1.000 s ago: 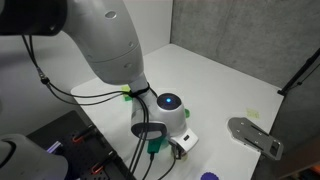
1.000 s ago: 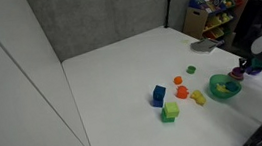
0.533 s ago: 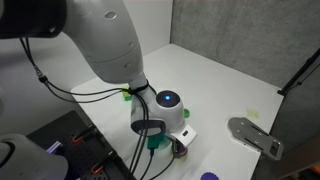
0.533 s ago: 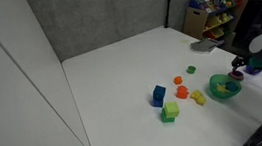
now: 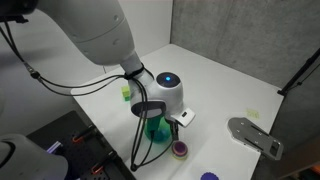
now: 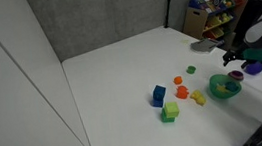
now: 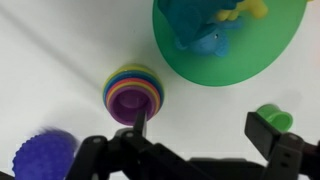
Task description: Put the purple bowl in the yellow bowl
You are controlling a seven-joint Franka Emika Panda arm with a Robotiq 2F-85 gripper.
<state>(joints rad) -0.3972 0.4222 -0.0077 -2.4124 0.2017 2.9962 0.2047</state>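
Note:
The purple bowl (image 7: 134, 98) sits nested on top of a small stack of rainbow-rimmed bowls, and the yellow bowl (image 7: 133, 75) shows only as a yellow ring around it. My gripper (image 7: 203, 130) hangs open above the table with nothing between its fingers. Its one fingertip (image 7: 140, 124) is just beside the purple bowl's edge. In both exterior views the purple bowl (image 5: 180, 150) (image 6: 235, 73) rests on the white table below the raised gripper (image 5: 172, 130).
A big green bowl (image 7: 250, 55) (image 6: 225, 88) holding blue and yellow toys stands next to the stack. A bluish-purple spiky piece (image 7: 45, 156) and a small green piece (image 7: 272, 116) lie close by. Coloured blocks (image 6: 160, 96) and a grey flat object (image 5: 255, 137) lie further off.
The gripper has opened, let go of the purple bowl and lifted clear. The bowl now rests in the stack on the table.

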